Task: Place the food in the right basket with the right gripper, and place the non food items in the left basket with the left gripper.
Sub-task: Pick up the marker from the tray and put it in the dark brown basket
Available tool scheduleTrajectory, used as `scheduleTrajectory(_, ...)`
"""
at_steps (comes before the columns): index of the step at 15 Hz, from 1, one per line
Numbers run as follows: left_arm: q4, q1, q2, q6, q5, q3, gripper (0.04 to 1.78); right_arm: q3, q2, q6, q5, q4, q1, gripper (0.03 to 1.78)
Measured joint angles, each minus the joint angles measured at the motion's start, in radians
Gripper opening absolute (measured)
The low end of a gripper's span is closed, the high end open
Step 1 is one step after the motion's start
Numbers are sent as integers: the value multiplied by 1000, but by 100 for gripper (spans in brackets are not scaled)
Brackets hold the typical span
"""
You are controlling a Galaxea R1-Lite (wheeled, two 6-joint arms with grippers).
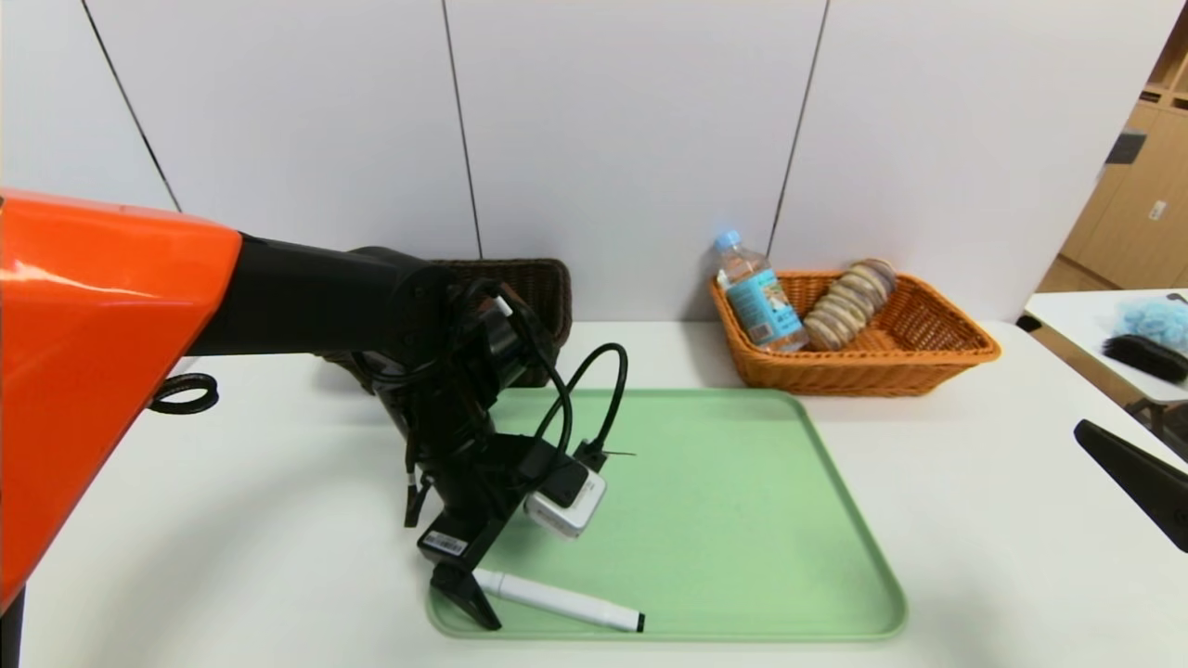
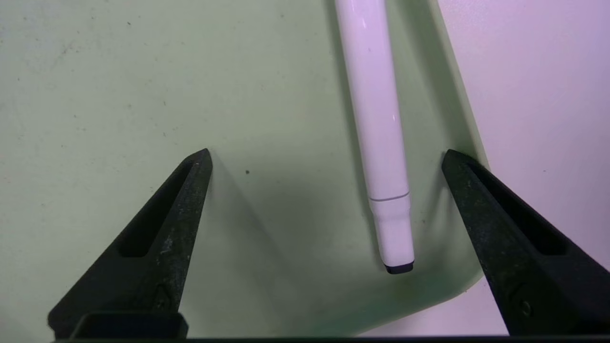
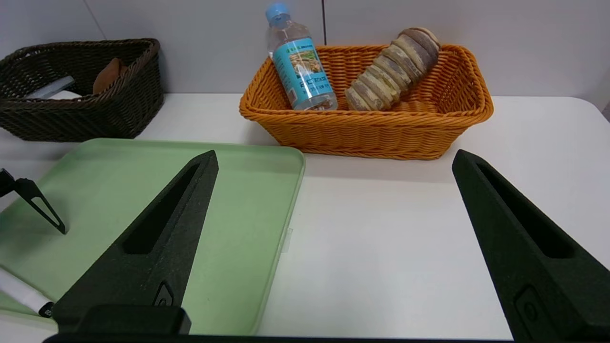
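A white marker (image 1: 557, 601) with a black end lies at the front left corner of the green tray (image 1: 724, 520). My left gripper (image 1: 469, 594) is low over that corner and open. In the left wrist view the marker (image 2: 379, 143) lies between the fingers of the left gripper (image 2: 326, 153), nearer one of them and untouched. My right gripper (image 1: 1128, 478) is open and empty over the table to the right of the tray (image 3: 119, 166). The orange basket (image 1: 928, 362) holds a water bottle (image 1: 756, 297) and a pack of round biscuits (image 1: 846, 301). The dark basket (image 1: 543, 288) stands behind my left arm.
In the right wrist view the dark basket (image 3: 95, 105) holds a brown item (image 3: 107, 74) and a flat pale item (image 3: 47, 88). A second table at the far right carries a black brush (image 1: 1146, 357) and blue fluff (image 1: 1155, 320). A wall runs just behind the baskets.
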Motion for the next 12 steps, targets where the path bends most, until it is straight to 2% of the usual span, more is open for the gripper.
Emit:
scheduleTrajectory(1, 0, 1, 1, 1, -3, 0, 149, -2, 0, 0, 0, -2, 0, 169)
scheduleTrajectory(3, 0, 3, 2, 3, -3, 2, 120, -2, 0, -1, 0, 0, 0, 169)
scheduleTrajectory(7, 1, 7, 2, 3, -2, 5, 77, -3, 0, 0, 3, 1, 1, 169)
scheduleTrajectory(8, 2, 7, 2, 3, -1, 5, 53, -2, 0, 0, 3, 2, 1, 169)
scheduleTrajectory(9, 3, 8, 1, 2, -1, 5, 16, 1, -1, -1, 3, 2, 1, 169)
scheduleTrajectory(12, 3, 9, 1, 3, -1, 4, 16, 3, -2, 0, 3, 1, 1, 169)
